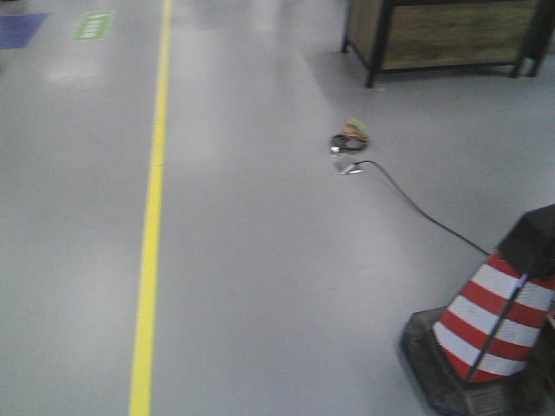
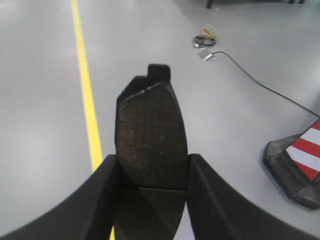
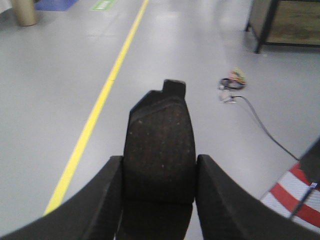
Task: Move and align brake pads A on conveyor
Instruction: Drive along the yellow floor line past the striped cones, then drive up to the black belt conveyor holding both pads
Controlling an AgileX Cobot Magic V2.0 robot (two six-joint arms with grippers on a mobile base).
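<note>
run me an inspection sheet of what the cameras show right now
surface: bare grey floor with a yellow line; no conveyor in view
job's things: left pad and right pad, each gripped at its lower end and sticking out forward; the other pads are not in view
clutter: small bundle of coloured wires on the floor
grippers: left gripper shut on the left pad; right gripper shut on the right pad
cables: black cable runs from the bundle toward the cone
surroundings: red and white striped cone on a black base; wooden cabinet with a black frame
</note>
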